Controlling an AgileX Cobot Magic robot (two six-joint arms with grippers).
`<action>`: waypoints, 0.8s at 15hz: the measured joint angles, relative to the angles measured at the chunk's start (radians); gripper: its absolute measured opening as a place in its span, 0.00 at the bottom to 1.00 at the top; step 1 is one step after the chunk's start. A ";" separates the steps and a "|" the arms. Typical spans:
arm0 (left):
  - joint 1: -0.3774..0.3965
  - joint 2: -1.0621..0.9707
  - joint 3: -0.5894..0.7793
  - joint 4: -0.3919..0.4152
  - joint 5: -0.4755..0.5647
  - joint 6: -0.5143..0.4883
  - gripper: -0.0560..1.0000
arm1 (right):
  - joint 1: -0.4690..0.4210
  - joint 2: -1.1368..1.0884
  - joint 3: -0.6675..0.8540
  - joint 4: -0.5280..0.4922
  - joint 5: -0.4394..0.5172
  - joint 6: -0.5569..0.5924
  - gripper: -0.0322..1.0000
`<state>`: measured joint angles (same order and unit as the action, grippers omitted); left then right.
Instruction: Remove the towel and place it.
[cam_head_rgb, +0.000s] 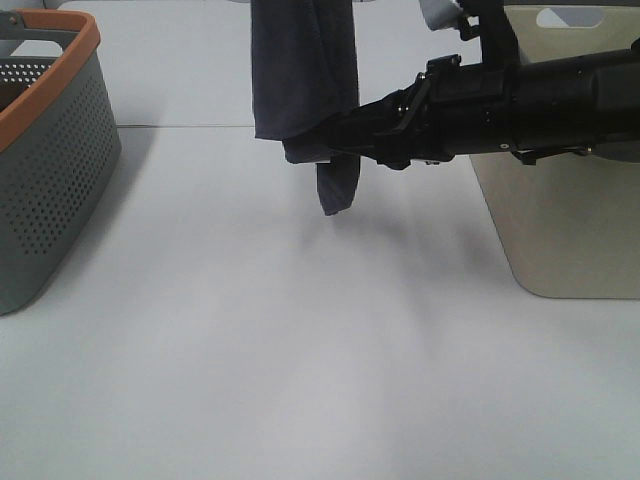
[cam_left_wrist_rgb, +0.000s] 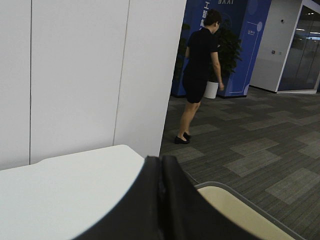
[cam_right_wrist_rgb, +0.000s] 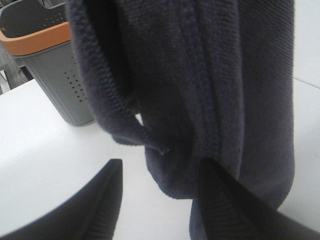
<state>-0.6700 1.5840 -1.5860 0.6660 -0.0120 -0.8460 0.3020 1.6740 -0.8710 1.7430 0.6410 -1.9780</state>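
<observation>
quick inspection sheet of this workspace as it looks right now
surface: white table, clean
job's things: towel hangs from above the frame, off the table
clutter: grey basket at left, beige basket at right
grippers: right gripper open, towel's lower folds between its fingers; left gripper fingers together, nothing seen between them
cables: nothing seen
surroundings: person walking nearby

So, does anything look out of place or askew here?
Only the dark charcoal terry towel: it hangs bunched into folds, not flat, with one narrow end dangling lower above the white table. Nothing looks spilled or damaged.
</observation>
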 joint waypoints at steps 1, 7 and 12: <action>0.000 0.000 0.000 0.000 0.000 0.000 0.05 | 0.000 0.000 0.000 0.000 -0.008 0.000 0.51; 0.000 0.000 0.000 0.000 0.000 0.014 0.05 | 0.000 0.000 0.000 0.000 0.091 -0.017 0.51; 0.000 0.000 0.000 0.000 0.003 0.015 0.05 | 0.000 -0.047 0.000 -0.001 0.099 -0.017 0.51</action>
<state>-0.6700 1.5840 -1.5860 0.6660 -0.0090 -0.8310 0.3020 1.6270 -0.8710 1.7420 0.7400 -1.9950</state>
